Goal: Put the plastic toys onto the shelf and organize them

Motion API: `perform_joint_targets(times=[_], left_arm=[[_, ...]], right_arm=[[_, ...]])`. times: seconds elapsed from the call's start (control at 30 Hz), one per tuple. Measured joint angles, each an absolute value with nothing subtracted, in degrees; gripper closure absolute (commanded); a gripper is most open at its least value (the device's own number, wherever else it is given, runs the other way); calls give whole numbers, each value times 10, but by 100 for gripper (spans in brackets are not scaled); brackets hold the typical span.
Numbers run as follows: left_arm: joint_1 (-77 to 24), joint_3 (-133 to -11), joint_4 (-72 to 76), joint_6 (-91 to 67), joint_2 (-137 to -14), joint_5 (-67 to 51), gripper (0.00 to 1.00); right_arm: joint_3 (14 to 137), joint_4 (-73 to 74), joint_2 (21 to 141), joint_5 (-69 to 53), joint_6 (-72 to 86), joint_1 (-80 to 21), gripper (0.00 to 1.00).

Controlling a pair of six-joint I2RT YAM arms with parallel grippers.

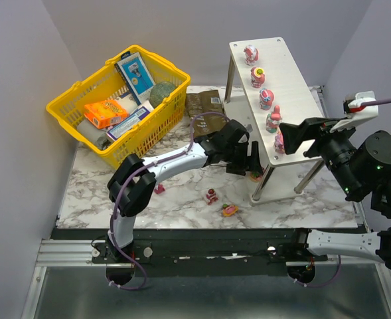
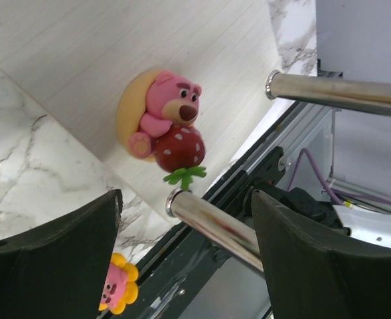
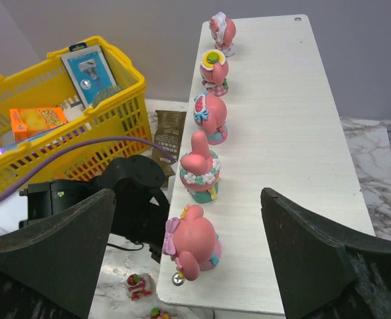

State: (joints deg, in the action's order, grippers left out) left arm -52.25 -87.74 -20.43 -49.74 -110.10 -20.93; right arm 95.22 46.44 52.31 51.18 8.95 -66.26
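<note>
The shelf point(image 1: 295, 80) stands at the right; its top board point(image 3: 281, 133) carries a row of several pink toys, the nearest being point(image 3: 194, 244). My right gripper point(image 3: 188, 194) is open and empty, its jaws either side of that near toy without touching it; it also shows in the top view point(image 1: 293, 137). My left gripper point(image 1: 248, 163) reaches under the top board, open and empty point(image 2: 187, 196). In front of it a pink bear with a strawberry point(image 2: 167, 126) sits on the lower board point(image 2: 82, 60). Three toys lie on the table point(image 1: 158, 189), point(image 1: 212, 196), point(image 1: 230, 210).
A yellow basket point(image 1: 76, 123) of grocery boxes stands at the back left, with a brown packet point(image 1: 202, 103) beside it. Chrome shelf legs point(image 2: 215, 226) cross close to my left fingers. A yellow flower toy point(image 2: 119, 287) lies on the marble table point(image 1: 89, 193).
</note>
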Motion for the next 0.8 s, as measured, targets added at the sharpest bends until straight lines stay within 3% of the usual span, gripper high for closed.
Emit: perform_joint_targets(times=[0.43, 0.7, 0.8], left_arm=[[-522, -904, -196, -500, -1131, -228, 43], [-522, -915, -196, -500, -1151, -229, 46], [-522, -915, -199, -500, -1156, -229, 53]], right_arm=[[941, 465, 509, 518, 94, -663, 3], [939, 465, 507, 523, 94, -663, 3], [936, 466, 503, 525, 94, -663, 3]])
